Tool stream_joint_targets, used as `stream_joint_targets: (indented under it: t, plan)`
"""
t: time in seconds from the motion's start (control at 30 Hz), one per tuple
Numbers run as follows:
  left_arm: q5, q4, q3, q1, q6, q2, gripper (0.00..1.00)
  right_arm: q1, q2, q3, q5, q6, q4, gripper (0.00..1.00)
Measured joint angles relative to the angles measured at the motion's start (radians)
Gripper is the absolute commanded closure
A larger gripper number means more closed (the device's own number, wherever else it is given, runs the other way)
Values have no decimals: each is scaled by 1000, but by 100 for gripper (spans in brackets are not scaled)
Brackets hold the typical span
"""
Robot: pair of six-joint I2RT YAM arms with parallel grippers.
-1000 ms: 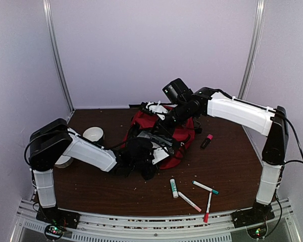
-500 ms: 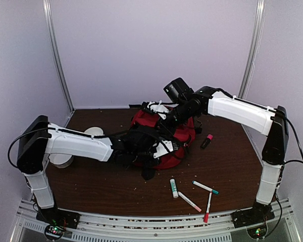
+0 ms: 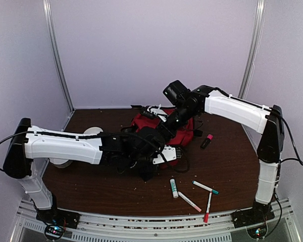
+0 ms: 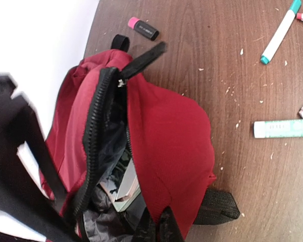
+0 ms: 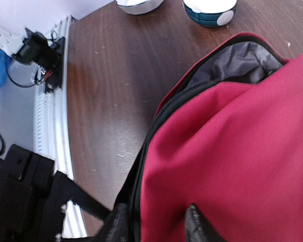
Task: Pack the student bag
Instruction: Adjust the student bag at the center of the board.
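With its gripper higher than a second ago, the left arm (image 3: 65, 146) now reaches across the table (image 3: 227, 166), hiding part of the white bowl (image 3: 93, 131) behind it. The left gripper (image 4: 155, 229) is pressed together at the near rim of the student bag (image 3: 184, 132); whether it has caught the zipper edge I cannot tell. The bag sits at the middle of the table toward the back, its main compartment gaping, with grey lining and a pale flat item (image 4: 125, 190) showing inside. At its far side the right gripper (image 5: 159, 227) has gone from closed to spread, red fabric bulging between its fingers. Packing looks only partly done: something is in, but the stationery is still out. A glue stick (image 3: 173, 187) and three markers (image 3: 205, 187) lie near the front edge, right of the bag, and a pink highlighter (image 3: 206, 140) lies just beside the bag's right flank. Both arms crowd the mouth, and the slack fabric may fall shut once released, so the opening is the likely obstacle
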Motion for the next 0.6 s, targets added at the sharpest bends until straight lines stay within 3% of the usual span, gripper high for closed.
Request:
stream_joint_targets:
  t: [0.17, 0.33, 0.43, 0.5, 0.6]
  plan:
    - [-29, -56, -16, -4, -49, -52, 100, -66, -84, -36, -102, 5, -27, 51]
    - [-53, -79, -180, -2, -137, -181, 100, -193, -332, -227, -141, -74, -7, 50]
    - [-47, -108, -264, 6, -223, -219, 85, -242, -425, -330, -137, -179, -14, 51]
    - [-36, -122, -303, 10, -285, -232, 69, -245, -447, -399, -124, -278, -24, 53]
    - [-9, -147, -338, 10, -376, -263, 61, -241, -444, -522, -89, -420, -19, 54]
